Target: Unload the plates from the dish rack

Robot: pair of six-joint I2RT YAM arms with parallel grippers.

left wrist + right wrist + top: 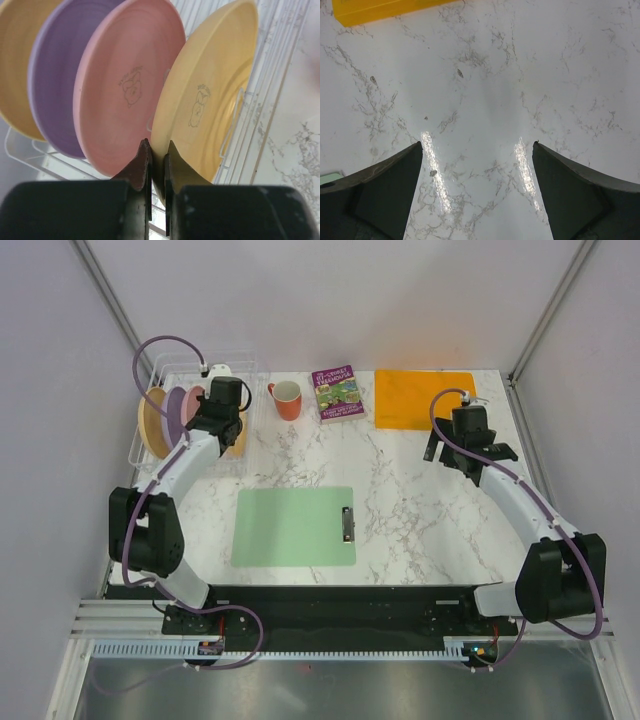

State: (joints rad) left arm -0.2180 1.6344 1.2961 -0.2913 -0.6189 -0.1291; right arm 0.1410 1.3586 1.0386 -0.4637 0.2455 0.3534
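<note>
The clear dish rack (pixel 243 372) stands at the table's back left; its bars show in the left wrist view (pixel 280 75). Four plates stand upright in it: a tan-yellow one (pixel 152 422) (pixel 15 65), a lilac one (pixel 174 412) (pixel 52 80), a pink one (pixel 191 400) (pixel 125 80) and a yellow one (pixel 238 443) (pixel 210 85) at the right end. My left gripper (pixel 222 428) (pixel 157 148) is shut on the upper rim of the yellow plate, one finger on each face. My right gripper (pixel 463 455) (pixel 477 145) is open and empty above bare marble at the right.
An orange-red mug (pixel 287 400) stands right of the rack, then a book (pixel 338 393) and an orange sheet (pixel 424 398) (pixel 380 10) along the back edge. A green clipboard (pixel 295 526) lies at the middle front.
</note>
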